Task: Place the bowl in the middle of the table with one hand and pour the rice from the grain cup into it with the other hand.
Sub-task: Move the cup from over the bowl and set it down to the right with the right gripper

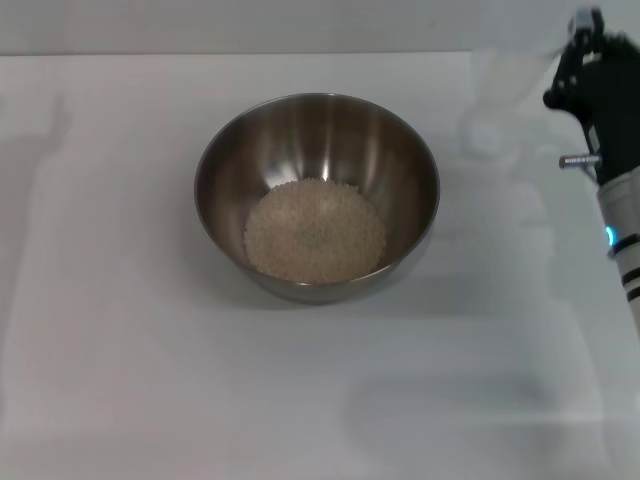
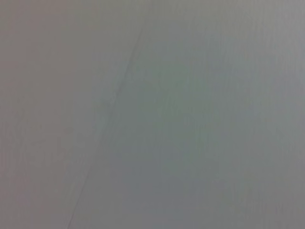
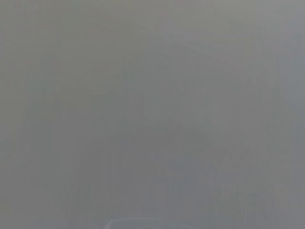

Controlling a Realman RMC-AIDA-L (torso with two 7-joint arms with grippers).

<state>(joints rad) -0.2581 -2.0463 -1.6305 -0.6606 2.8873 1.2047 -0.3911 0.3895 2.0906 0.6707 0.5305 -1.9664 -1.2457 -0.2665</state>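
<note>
Bowl (image 1: pixel 317 196) sits upright mid-table (image 1: pixel 120 380), rice (image 1: pixel 315 231) heaped flat in its bottom. Grain cup (image 1: pixel 497 105) is well right of the bowl at the far side, faint and clear, just beside my right gripper (image 1: pixel 578 60). Whether that pincer is spread or pinching the cup, I cannot tell. My left gripper is out of sight. Both wrist views show only blank grey.
</note>
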